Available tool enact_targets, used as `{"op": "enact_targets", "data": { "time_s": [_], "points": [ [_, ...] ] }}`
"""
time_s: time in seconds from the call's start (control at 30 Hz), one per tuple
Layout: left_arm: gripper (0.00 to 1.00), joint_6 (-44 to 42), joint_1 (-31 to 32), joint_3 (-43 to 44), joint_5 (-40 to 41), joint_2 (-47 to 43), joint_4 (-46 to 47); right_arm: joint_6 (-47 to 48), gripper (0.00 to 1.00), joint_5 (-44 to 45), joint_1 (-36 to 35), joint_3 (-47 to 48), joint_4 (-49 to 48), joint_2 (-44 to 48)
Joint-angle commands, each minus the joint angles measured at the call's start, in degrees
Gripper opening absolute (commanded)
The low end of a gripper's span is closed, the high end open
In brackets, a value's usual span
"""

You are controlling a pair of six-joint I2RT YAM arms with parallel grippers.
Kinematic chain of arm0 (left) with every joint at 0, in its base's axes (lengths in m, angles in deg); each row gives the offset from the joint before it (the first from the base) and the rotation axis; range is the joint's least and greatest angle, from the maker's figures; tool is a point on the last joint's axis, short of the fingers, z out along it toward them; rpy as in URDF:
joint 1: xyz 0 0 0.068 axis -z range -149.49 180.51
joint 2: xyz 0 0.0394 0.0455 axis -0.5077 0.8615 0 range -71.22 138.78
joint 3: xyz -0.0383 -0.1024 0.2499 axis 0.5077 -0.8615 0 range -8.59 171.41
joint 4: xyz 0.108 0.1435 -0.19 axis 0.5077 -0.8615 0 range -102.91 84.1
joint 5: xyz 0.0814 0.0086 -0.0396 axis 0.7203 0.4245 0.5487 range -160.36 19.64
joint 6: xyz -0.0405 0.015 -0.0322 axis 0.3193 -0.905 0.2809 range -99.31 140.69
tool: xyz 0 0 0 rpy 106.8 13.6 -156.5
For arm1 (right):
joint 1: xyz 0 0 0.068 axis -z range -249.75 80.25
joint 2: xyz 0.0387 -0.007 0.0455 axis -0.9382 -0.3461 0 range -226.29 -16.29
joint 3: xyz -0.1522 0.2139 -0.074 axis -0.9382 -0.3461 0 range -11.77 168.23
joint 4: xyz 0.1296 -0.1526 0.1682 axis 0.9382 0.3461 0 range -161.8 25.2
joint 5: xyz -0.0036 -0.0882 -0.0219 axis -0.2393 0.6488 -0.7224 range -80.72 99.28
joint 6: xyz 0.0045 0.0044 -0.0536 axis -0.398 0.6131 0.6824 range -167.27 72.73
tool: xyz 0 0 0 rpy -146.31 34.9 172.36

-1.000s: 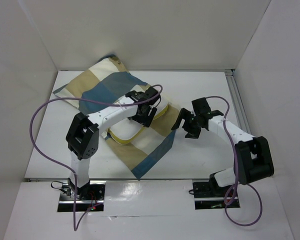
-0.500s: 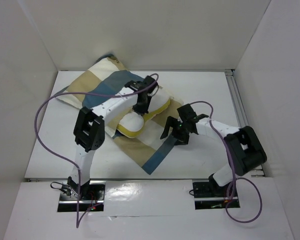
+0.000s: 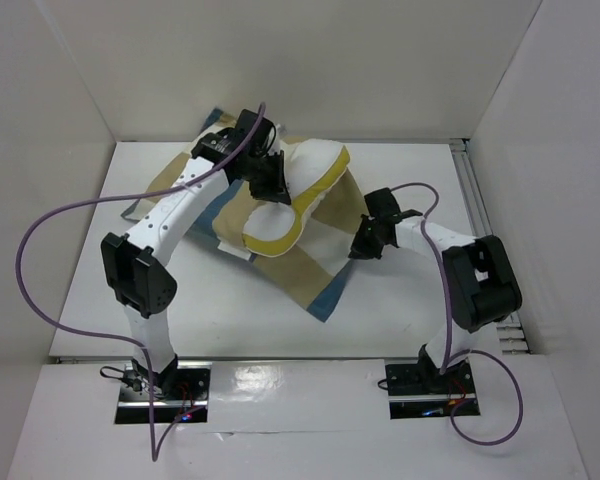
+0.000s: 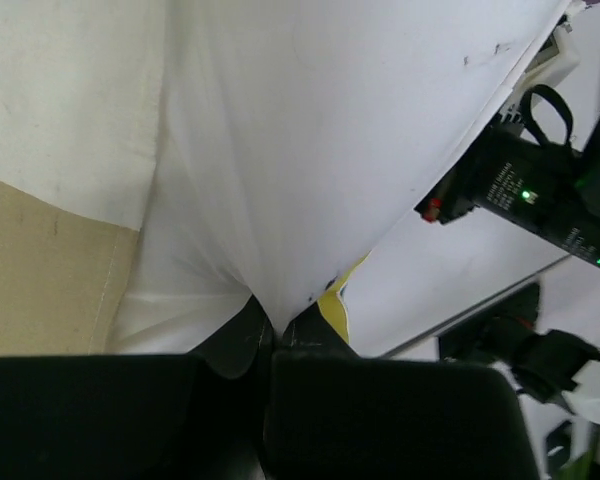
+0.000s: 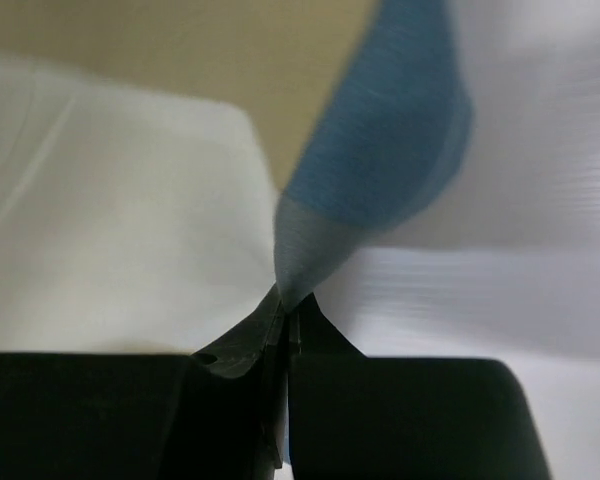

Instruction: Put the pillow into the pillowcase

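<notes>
The pillow [image 3: 315,170], white with a yellow edge band, hangs folded and lifted off the table at the back centre. My left gripper [image 3: 273,185] is shut on its white fabric; in the left wrist view the jaws [image 4: 277,330] pinch a fold of the pillow [image 4: 310,130] beside the yellow piping [image 4: 335,305]. The checked pillowcase [image 3: 280,275] lies spread under it, from the back left to the front centre. My right gripper [image 3: 361,248] is shut on the pillowcase's right edge. In the right wrist view a blue corner of the pillowcase [image 5: 380,150] is drawn into the shut jaws [image 5: 288,305].
White walls close in the table [image 3: 410,300] at the back and both sides. A metal rail [image 3: 477,200] runs along the right edge. The left arm's purple cable [image 3: 40,240] loops out over the left side. The right arm [image 4: 540,190] shows in the left wrist view.
My left gripper shut on the pillow and raised it toward the back. My right gripper moved down to the pillowcase's edge and shut on it.
</notes>
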State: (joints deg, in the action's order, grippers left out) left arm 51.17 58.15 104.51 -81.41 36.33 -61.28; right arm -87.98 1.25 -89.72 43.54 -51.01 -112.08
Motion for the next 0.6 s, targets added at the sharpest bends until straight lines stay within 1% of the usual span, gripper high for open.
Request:
{"op": "enact_targets", "data": {
  "time_s": [0.0, 0.13, 0.2, 0.23, 0.3, 0.33, 0.37, 0.4, 0.47, 0.53, 0.57],
  "points": [
    [0.0, 7.13, 2.33, 2.92, -4.24, -2.95, 3.33, 3.79, 0.0, 8.89, 4.22, 2.17, 5.47, 6.64],
    [0.0, 12.4, 2.86, 4.31, -9.86, -2.44, 7.47, 7.22, 0.0, 13.74, 10.19, 3.57, 9.52, 9.03],
    [0.0, 15.13, 2.86, 4.85, -13.64, -1.73, 11.06, 8.19, 0.0, 15.84, 10.83, 7.51, 12.94, 9.04],
    [0.0, 15.92, 3.47, 4.85, -16.17, -1.73, 12.47, 8.71, 0.09, 16.55, 11.35, 9.01, 15.13, 8.43],
    [0.0, 17.77, 3.48, 4.85, -18.91, -1.11, 16.51, 8.72, 0.37, 17.09, 11.35, 11.83, 16.73, 8.42],
    [0.0, 18.38, 3.48, 4.85, -19.71, -1.11, 17.4, 8.72, 0.67, 17.09, 11.35, 13.23, 16.73, 10.16],
    [0.0, 19.08, 3.48, 5.37, -21.71, -1.11, 18.36, 7.93, 0.75, 16.3, 11.35, 13.25, 16.73, 11.31],
    [0.0, 19.09, 2.87, 5.99, -22.26, -0.59, 19.07, 7.93, 0.8, 16.29, 11.35, 13.77, 16.73, 12.54],
    [0.0, 19.61, 2.24, 6.78, -23.4, -0.58, 19.69, 6.7, 0.84, 15.77, 10.83, 14.47, 16.21, 15.88],
    [0.0, 19.62, 0.93, 6.78, -24.28, -0.58, 20.39, 6.69, 0.83, 15.24, 9.6, 15.35, 16.21, 18.17],
    [0.0, 19.62, 0.93, 6.78, -25.07, -0.58, 20.39, 6.17, 0.79, 14.28, 9.07, 16.05, 14.81, 18.79]
  ]
}}
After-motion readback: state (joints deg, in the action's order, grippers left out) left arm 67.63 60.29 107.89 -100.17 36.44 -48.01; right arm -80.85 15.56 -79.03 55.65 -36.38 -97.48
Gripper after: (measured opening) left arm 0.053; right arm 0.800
